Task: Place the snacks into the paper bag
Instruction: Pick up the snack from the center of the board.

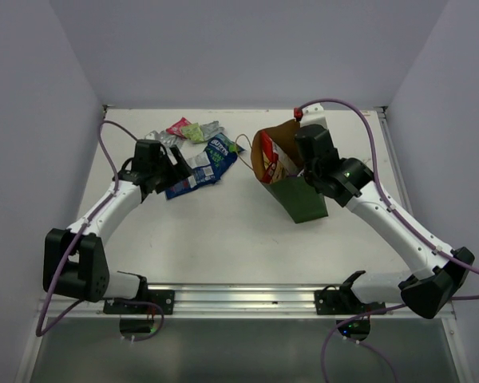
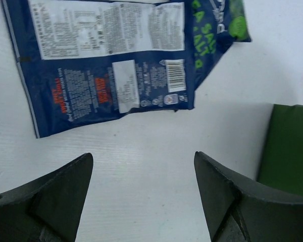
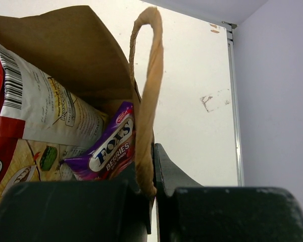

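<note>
Seen from above, the paper bag (image 1: 305,201) leaned at 3 o'clock on the table (image 1: 223,239), its mouth toward 10 o'clock. The left jaws hovered beside a blue packet (image 1: 190,182).

At the left wrist, the left jaws gaped wide and empty, with that packet at 12 o'clock.

At the right wrist, the right jaws were pinched narrow on the bag's rim. A chip bag (image 3: 35,121) and a purple packet (image 3: 108,148) lay inside.

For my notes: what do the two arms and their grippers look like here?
The left arm and right arm have white tube links with black joint housings and black bases. A purple cable runs along each; the right one ends in a red plug. The left gripper has matte black, wedge-shaped fingers. The right gripper is black too.
</note>
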`<control>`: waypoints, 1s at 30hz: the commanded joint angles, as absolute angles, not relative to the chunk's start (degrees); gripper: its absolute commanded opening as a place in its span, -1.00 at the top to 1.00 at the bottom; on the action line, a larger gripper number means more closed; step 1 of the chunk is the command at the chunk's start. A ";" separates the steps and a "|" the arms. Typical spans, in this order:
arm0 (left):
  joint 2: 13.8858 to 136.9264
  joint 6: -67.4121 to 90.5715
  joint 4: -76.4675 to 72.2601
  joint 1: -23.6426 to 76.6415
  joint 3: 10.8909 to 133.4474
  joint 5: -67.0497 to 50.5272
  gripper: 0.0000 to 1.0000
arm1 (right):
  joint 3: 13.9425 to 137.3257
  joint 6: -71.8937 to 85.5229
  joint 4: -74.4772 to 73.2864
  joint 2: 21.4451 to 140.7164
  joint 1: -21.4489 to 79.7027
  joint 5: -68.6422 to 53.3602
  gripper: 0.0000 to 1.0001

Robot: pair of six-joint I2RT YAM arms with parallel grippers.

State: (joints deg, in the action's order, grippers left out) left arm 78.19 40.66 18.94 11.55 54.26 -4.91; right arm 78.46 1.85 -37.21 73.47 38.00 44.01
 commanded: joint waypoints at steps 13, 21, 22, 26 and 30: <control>92.28 36.74 16.17 3.78 56.07 -0.26 -0.56 | 78.31 0.62 -32.87 70.93 38.41 45.26 1.00; 98.87 35.68 17.84 3.78 62.57 4.04 -0.52 | 77.34 0.88 -33.22 70.58 38.41 45.44 1.00; 99.31 35.51 18.71 3.78 63.19 4.74 -0.52 | 77.34 0.88 -33.22 70.40 38.32 45.44 1.00; 101.77 34.63 20.04 3.78 64.86 6.68 -0.51 | 77.25 0.88 -33.13 70.40 38.41 45.70 1.00; 103.18 34.01 20.57 3.78 65.39 8.00 -0.51 | 76.99 0.97 -33.05 70.58 38.32 45.53 1.00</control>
State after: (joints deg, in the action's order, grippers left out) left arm 102.02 35.86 19.27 4.25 63.26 5.02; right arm 76.82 1.43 -35.70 72.55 38.20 43.99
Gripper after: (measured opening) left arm 0.758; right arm 0.019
